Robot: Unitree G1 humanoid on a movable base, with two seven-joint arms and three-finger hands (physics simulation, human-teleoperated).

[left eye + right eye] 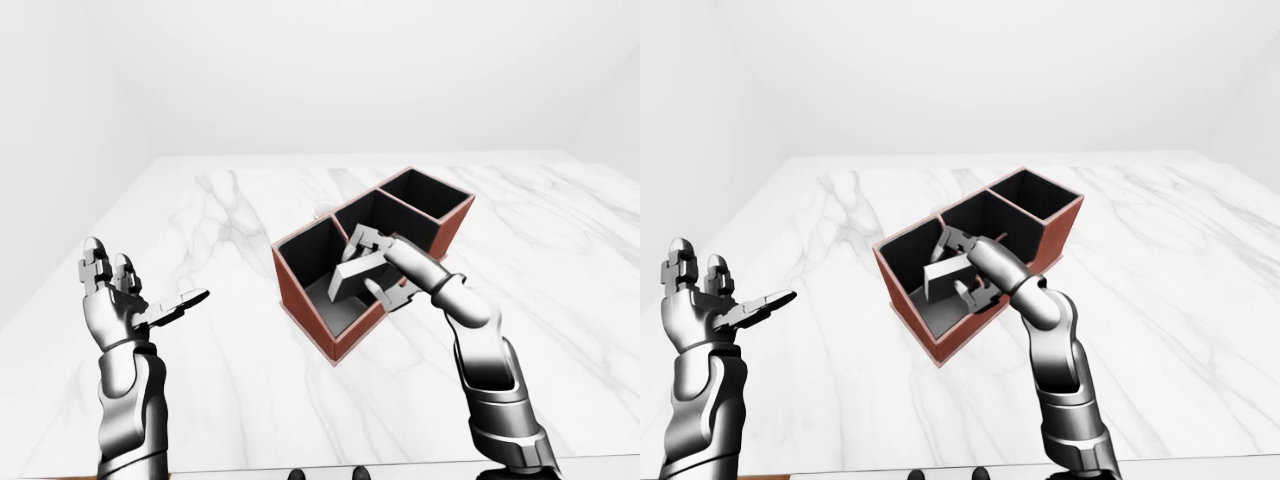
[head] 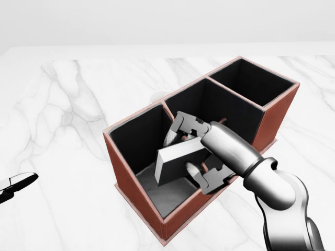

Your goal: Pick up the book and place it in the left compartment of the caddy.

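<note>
head view, right robot hand hiding book in caddy

Both arms are glossy chrome-grey metal, built of rounded, bulging segments with dark seams at the joints. The left three-fingered silver hand has blocky, stepped knuckle links and silver-grey fingertips. The right three-fingered silver hand shows the same boxy grey links beyond a smooth cylindrical wrist.
</note>
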